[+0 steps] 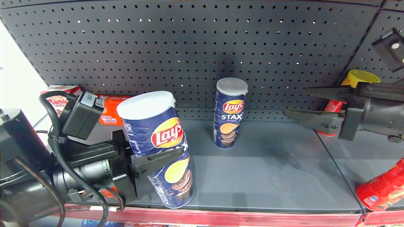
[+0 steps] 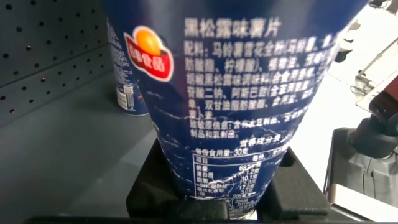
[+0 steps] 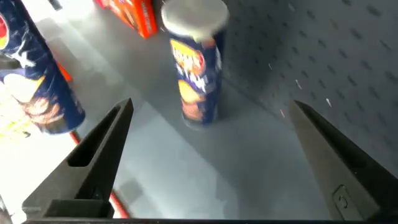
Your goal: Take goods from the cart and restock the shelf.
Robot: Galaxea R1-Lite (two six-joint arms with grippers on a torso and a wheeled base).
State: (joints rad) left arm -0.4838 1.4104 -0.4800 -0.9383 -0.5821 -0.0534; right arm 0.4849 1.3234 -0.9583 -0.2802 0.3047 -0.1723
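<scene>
Upright on shelf [image 1: 268, 176], close to pegboard [image 1: 189, 47]: standing can [image 1: 229, 113]. Front-left of it, tilted, pinched in left gripper [image 1: 157, 159]: held can [image 1: 164, 135]. Right of standing can, hovering, spread wide: right gripper [image 1: 295, 101].

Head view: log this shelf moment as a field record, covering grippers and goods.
left gripper: shut on held blue chip can, which is tilted with its base near the shelf's front edge
right gripper: open, empty, above the shelf's right part
standing blue chip can: upright near the pegboard, lid on, apart from both grippers
red can: behind the right gripper, yellow top
second red can: upright, right front
boxes: orange box and red-and-white box, back left
shelf: grey
</scene>
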